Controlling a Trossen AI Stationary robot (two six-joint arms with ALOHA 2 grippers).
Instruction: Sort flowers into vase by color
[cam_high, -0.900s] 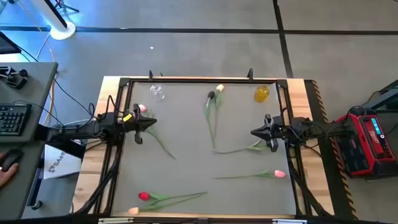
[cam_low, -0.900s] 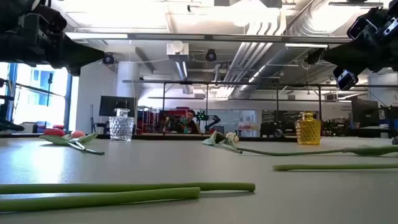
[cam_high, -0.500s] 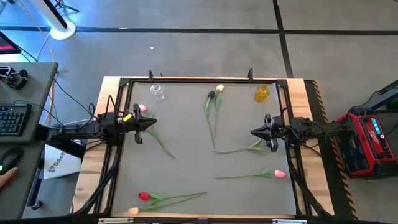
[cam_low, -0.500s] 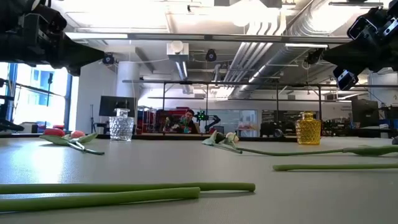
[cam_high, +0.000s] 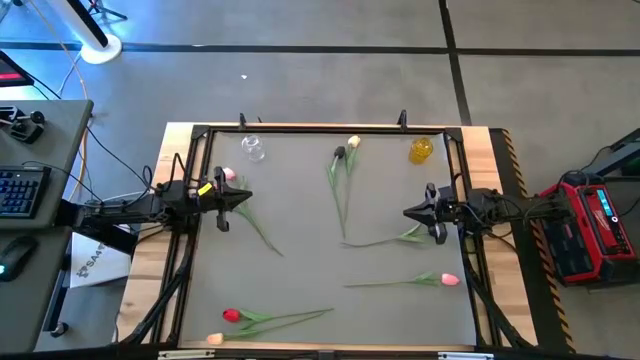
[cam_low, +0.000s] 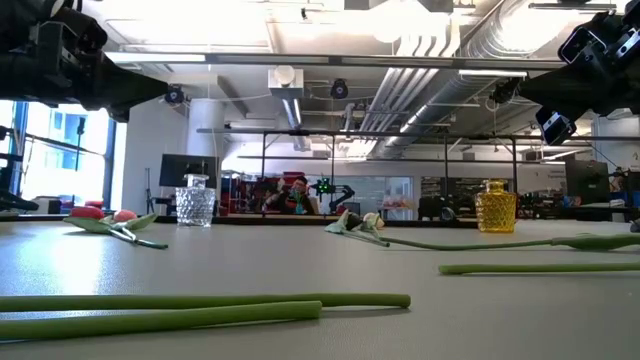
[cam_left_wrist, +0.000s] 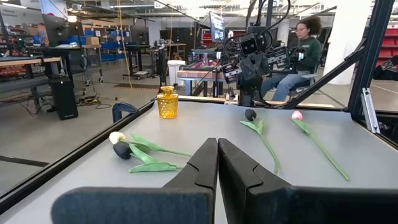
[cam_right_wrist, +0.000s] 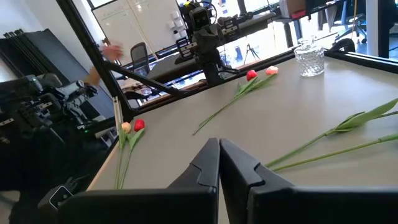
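The flowers lie scattered flat on the bench (cam_high: 300, 200), none in a vase yet. In the high view 2 heads, 1 cream (cam_high: 353, 142) and 1 near-black (cam_high: 339, 153), sit near the far edge between the vases, their stems running toward the bench's middle. A pink head (cam_high: 229, 174) lies just beside my left end effector (cam_high: 243, 198), and a stem with leaves (cam_high: 262, 232) runs from under that end effector diagonally toward the middle. Another long stem (cam_high: 380, 241) lies crosswise just on the near side of my right end effector (cam_high: 410, 213), its leafy end toward that arm. A pink tulip (cam_high: 449, 280) lies nearer the front on the right, stem pointing left. A red (cam_high: 231, 316) and a cream head (cam_high: 214, 339) sit at the front left corner, stems pointing right.

The clear glass vase (cam_high: 254, 149) stands at the far left, the yellow vase (cam_high: 421, 150) at the far right.

Both my end effectors are clenched on nothing, each hovering above the bench at its own side edge and pointing inward at the other. In each wrist view the 2 fingers (cam_left_wrist: 214, 163) (cam_right_wrist: 217, 163) meet tip to tip.

I judge the sorting has not begun. The pink flower by my left end effector is the closest pick: it lies almost under me, long axis slanting away toward the centre, so my left arm is the nearer one. I would need to release first, then turn to cross the stem.
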